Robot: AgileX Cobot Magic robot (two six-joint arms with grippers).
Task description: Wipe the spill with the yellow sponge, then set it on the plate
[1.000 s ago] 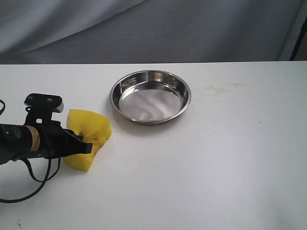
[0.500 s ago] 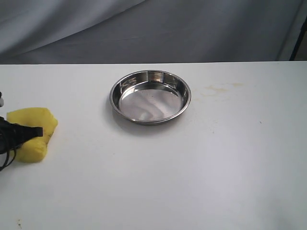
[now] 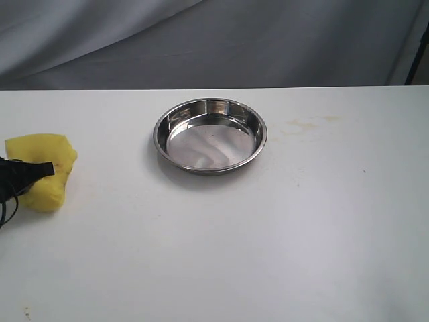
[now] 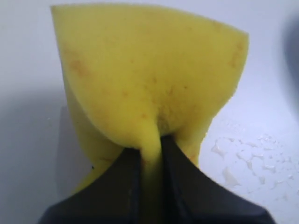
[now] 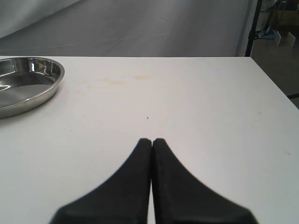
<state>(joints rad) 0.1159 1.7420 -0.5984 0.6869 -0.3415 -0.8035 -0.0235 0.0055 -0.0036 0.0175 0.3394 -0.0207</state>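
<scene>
Left tool [image 4: 150, 148] tight around pinched, porous yellow sponge [image 4: 149, 74]; right tool [image 5: 152, 140] closed, empty.

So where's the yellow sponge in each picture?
Exterior view: the yellow sponge is at the far left edge, pinched by the left gripper.
Left wrist view: it fills most of the picture, squeezed between the black jaws.
Right wrist view: not in it.
Shared landmark: the black jaws pinching the sponge show in the exterior and left wrist views.
</scene>
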